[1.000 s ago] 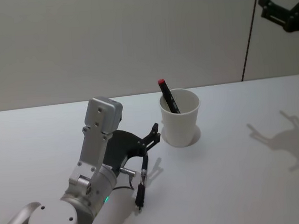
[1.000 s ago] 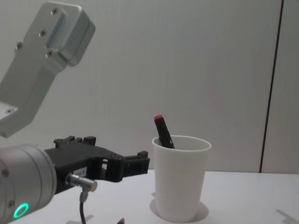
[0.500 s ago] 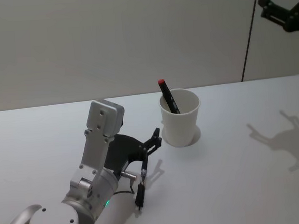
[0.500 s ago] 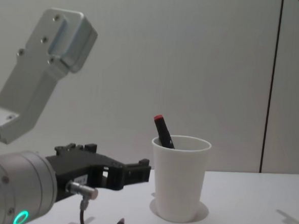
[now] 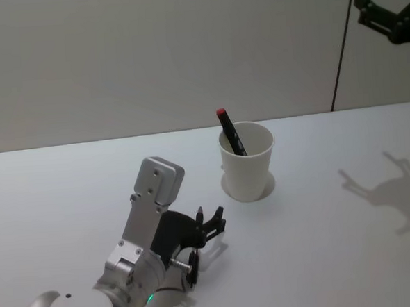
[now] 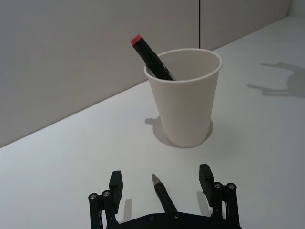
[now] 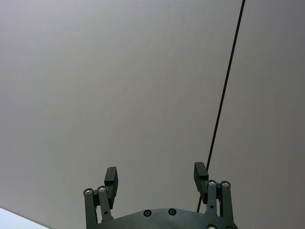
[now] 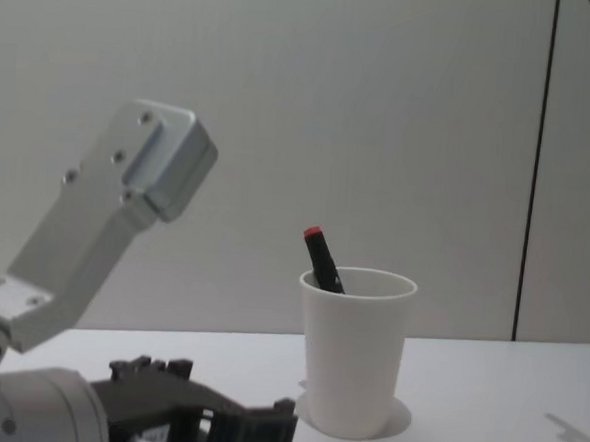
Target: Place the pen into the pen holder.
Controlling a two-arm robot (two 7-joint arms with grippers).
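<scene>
The pen holder is a white paper cup [image 5: 247, 166] [image 6: 185, 102] [image 8: 355, 353] standing upright on the table. A black marker with a red cap [image 5: 228, 130] [image 6: 150, 54] [image 8: 320, 257] leans inside it. A dark pen [image 6: 162, 193] lies flat on the table, its tip toward the cup. My left gripper [image 5: 211, 224] [image 6: 161, 180] [image 8: 262, 431] hangs low over the pen, open, one finger on each side of it and not touching it. My right gripper [image 5: 383, 16] [image 7: 155, 174] is raised at the far right, open and empty.
The white table [image 5: 322, 244] runs to a plain wall behind. The right gripper's shadow [image 5: 391, 187] falls on the table right of the cup. My left arm's silver link [image 5: 155, 191] [image 8: 115, 220] rises over the near left part of the table.
My left gripper has dropped toward the table and now straddles the pen, its arm link tilting lower. The cup, the marker and the right arm have not moved.
</scene>
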